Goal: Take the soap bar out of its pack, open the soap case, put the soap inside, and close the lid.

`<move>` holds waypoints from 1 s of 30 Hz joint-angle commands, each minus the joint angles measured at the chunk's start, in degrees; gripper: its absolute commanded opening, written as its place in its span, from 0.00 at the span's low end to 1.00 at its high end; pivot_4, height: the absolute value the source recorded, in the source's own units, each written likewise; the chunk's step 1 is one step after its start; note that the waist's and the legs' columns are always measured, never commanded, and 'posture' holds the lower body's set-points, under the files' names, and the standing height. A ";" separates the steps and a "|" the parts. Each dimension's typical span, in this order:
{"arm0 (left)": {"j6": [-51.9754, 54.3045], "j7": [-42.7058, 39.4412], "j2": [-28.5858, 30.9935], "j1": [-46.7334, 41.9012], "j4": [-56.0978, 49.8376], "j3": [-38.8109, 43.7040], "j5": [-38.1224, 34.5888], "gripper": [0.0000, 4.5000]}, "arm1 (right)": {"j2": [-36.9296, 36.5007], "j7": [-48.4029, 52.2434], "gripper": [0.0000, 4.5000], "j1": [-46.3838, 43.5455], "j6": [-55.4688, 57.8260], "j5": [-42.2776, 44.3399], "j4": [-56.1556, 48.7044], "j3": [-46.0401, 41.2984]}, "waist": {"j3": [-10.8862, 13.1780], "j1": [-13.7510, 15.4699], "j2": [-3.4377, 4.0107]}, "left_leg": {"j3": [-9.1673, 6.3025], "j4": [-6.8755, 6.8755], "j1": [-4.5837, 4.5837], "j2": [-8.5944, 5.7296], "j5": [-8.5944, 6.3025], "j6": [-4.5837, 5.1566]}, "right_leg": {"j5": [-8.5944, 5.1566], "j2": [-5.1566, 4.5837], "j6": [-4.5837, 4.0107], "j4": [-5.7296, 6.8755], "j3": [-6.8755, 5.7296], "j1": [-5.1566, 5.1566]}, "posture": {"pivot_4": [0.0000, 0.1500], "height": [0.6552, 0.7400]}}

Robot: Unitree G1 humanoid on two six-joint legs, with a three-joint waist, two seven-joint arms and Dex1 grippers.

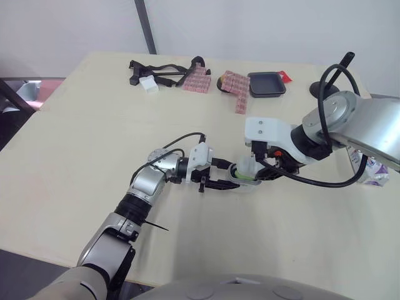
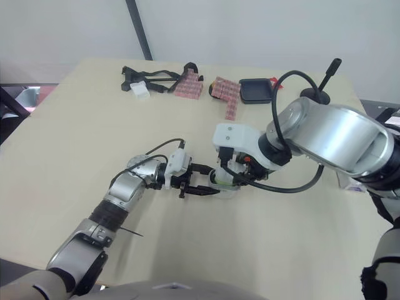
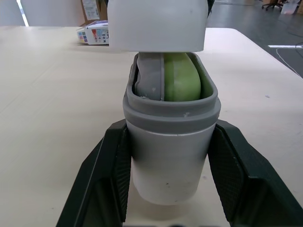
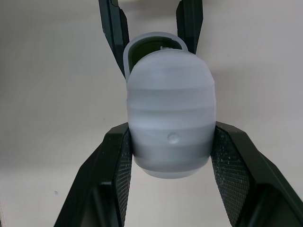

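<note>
Soap (image 3: pixel 181 78) sits in case (image 3: pixel 170 146), L gripper (image 1: pixel 217 182) clamping it; R gripper (image 4: pixel 171 137) pinches lid (image 4: pixel 170 104).

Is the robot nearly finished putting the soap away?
Nearly. Done: the green soap is bare and sits inside the open case. In hand: the left gripper grips the case while the right gripper holds the lid at its opening. Left: press the lid shut, since the soap shows through the gap between them.
</note>
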 commanded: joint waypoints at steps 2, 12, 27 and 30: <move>-1.16 0.29 -0.34 -0.90 -0.35 0.97 -0.32 0.41 | 0.78 -0.45 0.43 -1.36 -0.48 -1.58 -0.62 1.78 | 0.00 0.08 0.00 | 0.00 0.00 0.00 0.01 0.00 -0.01 | 0.00 0.01 0.00 0.00 0.00 0.00 | 1.00 1.00; -0.91 0.83 -0.37 -0.23 -1.09 0.74 -0.31 0.41 | 4.09 -1.26 0.43 -2.15 -0.56 -3.05 0.84 4.89 | 0.00 0.05 0.00 | 0.00 0.00 0.05 0.01 0.00 -0.02 | 0.00 0.00 0.01 0.02 0.00 0.04 | 1.00 1.00; -0.74 1.63 -0.60 0.33 -1.61 0.73 -0.30 0.41 | 4.32 0.96 0.43 -2.40 -0.83 -3.23 1.42 6.91 | 0.00 -0.01 0.00 | -0.01 0.00 0.13 0.02 0.01 -0.05 | 0.00 0.00 0.00 0.02 0.00 0.13 | 1.00 1.00; -0.81 1.62 -0.56 0.34 -1.55 0.68 -0.24 0.41 | 4.51 1.28 0.43 -2.15 -0.17 -2.89 1.61 6.70 | 0.00 0.00 0.00 | -0.01 0.00 0.14 0.02 0.01 -0.05 | 0.00 0.00 0.00 0.02 0.00 0.14 | 1.00 1.00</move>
